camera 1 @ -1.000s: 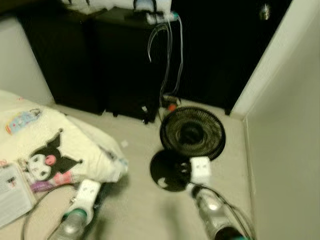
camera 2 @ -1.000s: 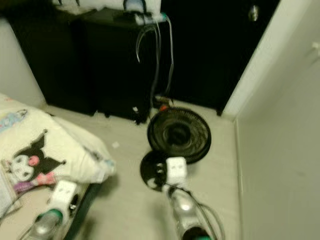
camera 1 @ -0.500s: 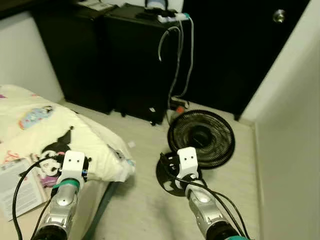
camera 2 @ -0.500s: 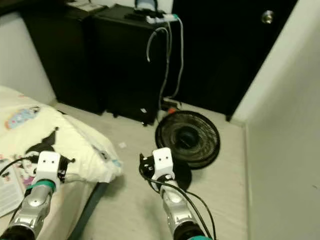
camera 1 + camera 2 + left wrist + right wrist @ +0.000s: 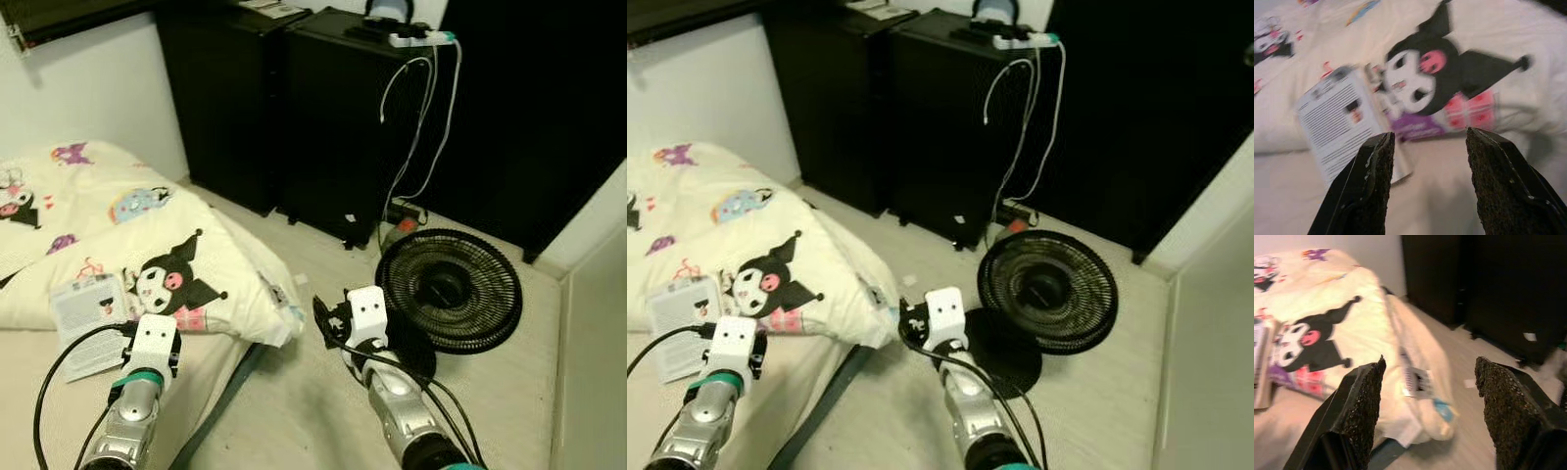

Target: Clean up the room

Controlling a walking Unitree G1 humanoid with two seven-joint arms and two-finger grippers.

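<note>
At lower left, after the camera swings toward the bed, the left gripper (image 5: 1425, 186), jaws spread and empty, now faces the blanket beside the booklet (image 5: 86, 305); right gripper (image 5: 1430, 416) also spread, likely the first pickup.

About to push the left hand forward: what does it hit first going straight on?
Likely the cartoon blanket, to the right of the printed booklet; the left hand is open, depth unclear.

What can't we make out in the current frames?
- Text on the booklet on the bed: too small in the eye views, blurred in the left wrist view.
- Fan base: partly hidden behind the right pincer in the eye views.
- Item atop the black cabinet: cut off by the top edge.
</note>
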